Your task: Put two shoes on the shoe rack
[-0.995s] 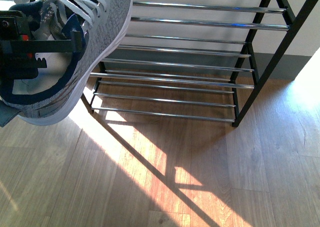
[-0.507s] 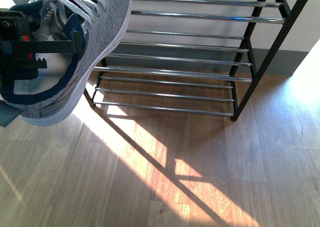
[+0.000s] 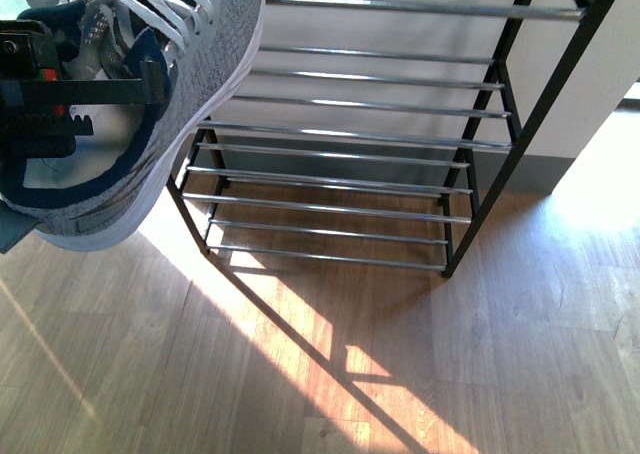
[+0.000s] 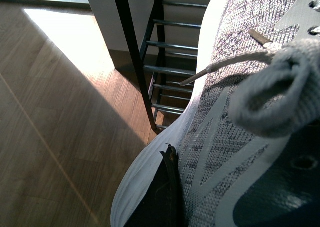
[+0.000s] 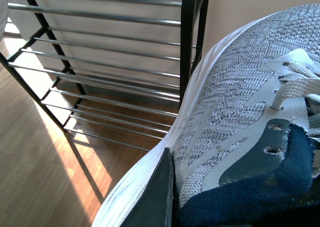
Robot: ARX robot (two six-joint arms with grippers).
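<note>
A grey knit sneaker with white laces and navy lining hangs at the upper left of the front view. My left gripper is shut on its collar. In the left wrist view a dark finger presses the outside of this sneaker. My right gripper is shut on a second grey sneaker, with one finger against its white sole. That arm is out of the front view. The shoe rack of silver rods and black uprights stands ahead of both shoes. I see nothing on the shelves that show.
Wooden floor with bright sun patches and the rack's shadow spreads in front. A pale wall with a grey skirting runs behind the rack. The rack's uprights stand some way beyond each held shoe.
In the front view the rack now shows lower and smaller, so more of its bottom tier and the wall show. The sneaker in the left gripper keeps its place in the picture.
</note>
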